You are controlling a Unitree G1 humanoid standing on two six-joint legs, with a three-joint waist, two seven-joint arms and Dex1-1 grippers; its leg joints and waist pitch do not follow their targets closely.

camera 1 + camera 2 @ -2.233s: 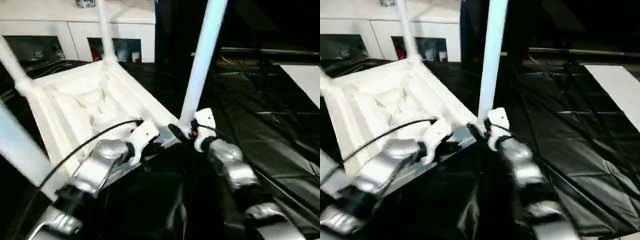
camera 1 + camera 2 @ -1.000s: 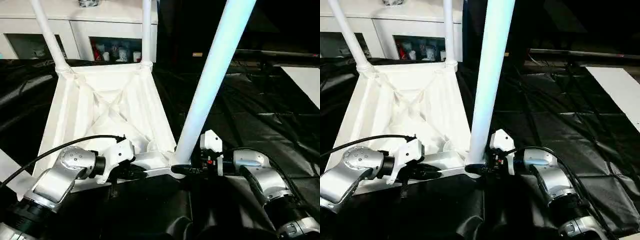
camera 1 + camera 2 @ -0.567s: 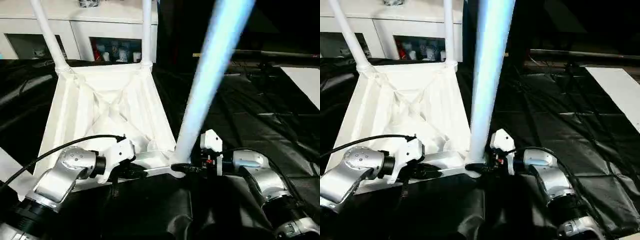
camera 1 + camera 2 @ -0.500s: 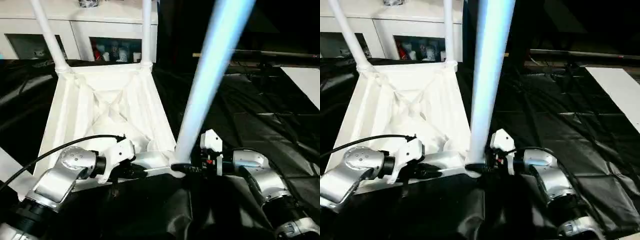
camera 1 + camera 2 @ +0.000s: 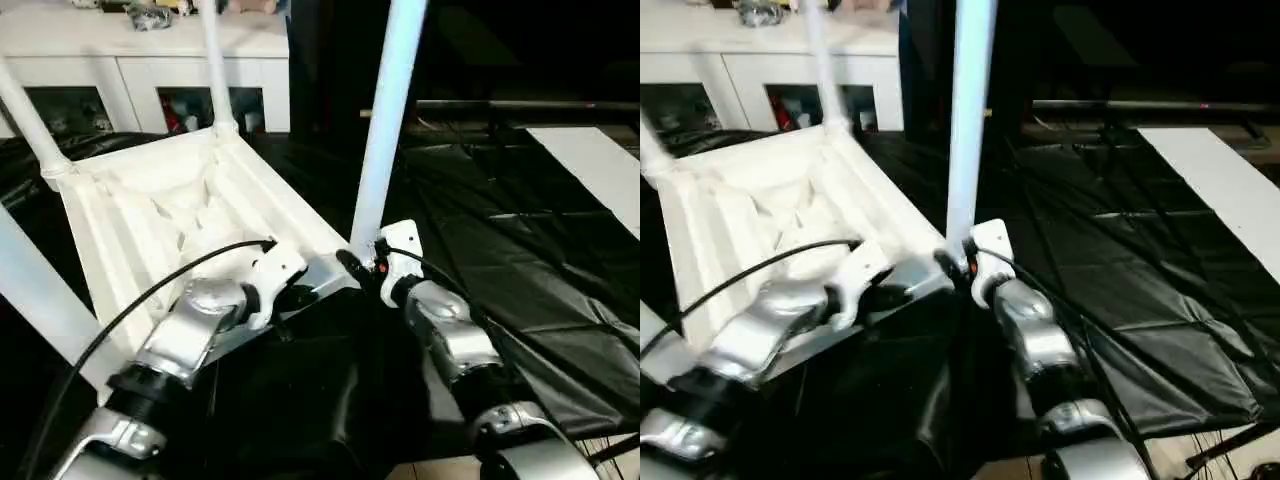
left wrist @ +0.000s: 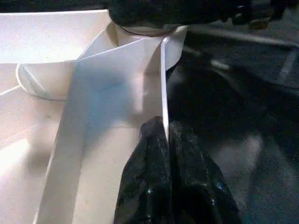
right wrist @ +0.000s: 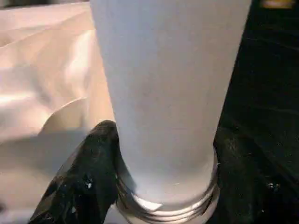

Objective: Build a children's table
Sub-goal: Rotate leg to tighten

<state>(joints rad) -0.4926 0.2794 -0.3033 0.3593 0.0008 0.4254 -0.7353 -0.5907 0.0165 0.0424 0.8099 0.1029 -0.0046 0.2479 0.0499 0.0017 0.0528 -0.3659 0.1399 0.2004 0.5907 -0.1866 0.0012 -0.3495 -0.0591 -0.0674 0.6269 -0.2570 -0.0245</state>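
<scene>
Upside-down tabletop [image 5: 170,215] on black sheet [image 5: 520,260], underside ribs up, tilted toward camera. Four legs in view: near-left leg [image 5: 35,290] blurred at frame edge, far-left leg [image 5: 25,125], far-centre leg [image 5: 215,70], near-right leg [image 5: 385,110] standing in the corner socket [image 6: 154,39] nearest the arms. White cabinet [image 5: 130,70] with glass doors behind.

Left gripper [image 6: 167,140] pinched tight on thin raised rim [image 6: 163,84] of tabletop, just beside the near-right socket; rim edge sandwiched between both fingers [image 6: 149,177].

Right gripper [image 7: 161,177] roughly two-thirds spread, clamped around base of near-right leg, one finger [image 7: 79,182] each side, just above threaded collar [image 7: 163,205]. Collar threads visible above socket, so leg probably not fully screwed home.

Handling, as judgement: moulded plastic, likely light and stiff; smooth glossy leg likely slippery under twisting, so grip low near the collar as now, where taper is widest. Rim thin, may flex or slip if pinched hard; ribbed edge by socket the best hold for countering rotation. Long legs give leverage, so side loads could strain sockets.

No readable brand, label or writing anywhere; small red mark on right wrist housing [image 5: 385,265], not legible.
</scene>
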